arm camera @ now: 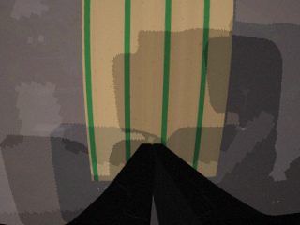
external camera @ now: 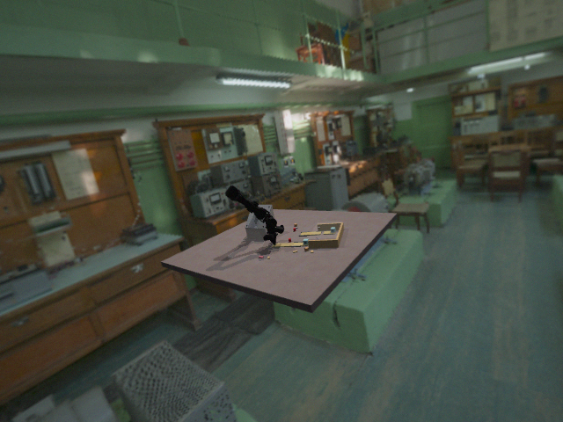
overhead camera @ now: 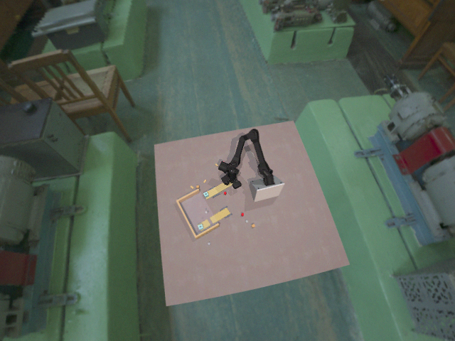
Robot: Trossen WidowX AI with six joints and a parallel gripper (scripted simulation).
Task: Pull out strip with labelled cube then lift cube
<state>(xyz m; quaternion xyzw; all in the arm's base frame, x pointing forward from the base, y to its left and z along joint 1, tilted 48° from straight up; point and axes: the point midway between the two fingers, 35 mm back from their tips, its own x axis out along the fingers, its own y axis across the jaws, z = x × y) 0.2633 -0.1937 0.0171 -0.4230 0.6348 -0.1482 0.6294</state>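
An unbroken tan strip (overhead camera: 218,190) (external camera: 288,244) (arm camera: 149,51) with green lines lies on the table and carries a teal labelled cube (overhead camera: 206,194) (external camera: 305,243) at its far end, at the mouth of the orange fence (overhead camera: 185,217) (external camera: 325,243). My gripper (overhead camera: 228,182) (external camera: 274,241) (arm camera: 150,153) is shut, its tips down on the strip's near end. A second strip lies in two pieces (overhead camera: 220,215) (overhead camera: 205,223), with another teal cube (overhead camera: 200,226) inside the fence.
Two small red balls (overhead camera: 225,192) (overhead camera: 242,214) and several tiny orange and grey bits lie around the strips. The arm's white base block (overhead camera: 267,190) stands to the right. The pink table (overhead camera: 257,264) ends all around.
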